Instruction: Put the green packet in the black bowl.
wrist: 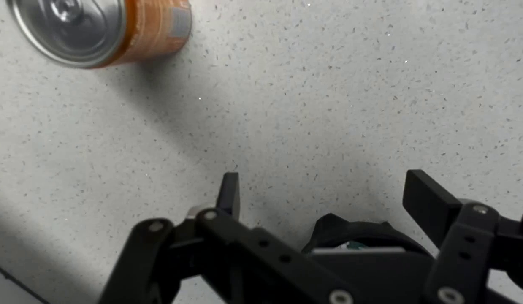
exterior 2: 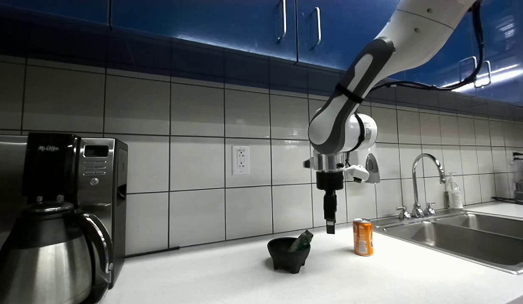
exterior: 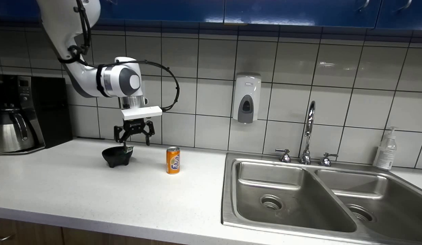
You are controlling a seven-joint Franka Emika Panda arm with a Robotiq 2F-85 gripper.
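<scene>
Inside the black bowl [exterior 2: 282, 257], the green packet [exterior 2: 301, 242] leans at a slant, its lower part within the wall and its upper end sticking up past the rim on the side facing the orange can [exterior 2: 363, 237]. Just beside the bowl on that same side hangs the gripper [wrist: 321, 191], its fingers [exterior 2: 330, 228] pointing down, spread well apart and holding nothing; an exterior view shows a gap between them and the packet, though their height against the rim is hard to tell.

The packet looks delivered, so the step in hand is, I judge, a clean retreat from the bowl. The best way is straight up first, slowly, fingers spread, with sideways travel only once the tips are well above the rim: a finger swung toward the bowl could hook the raised end and flip the packet out. Any drift is safer away from the bowl, but only slightly, since the can stands near it on that side. Should the packet need to sit deeper, a light tap on its upper end would probably do.

Beyond the can from the bowl lies the sink [exterior: 229, 200]; well apart on the bowl's opposite side stands the coffee machine [exterior: 49, 110].
</scene>
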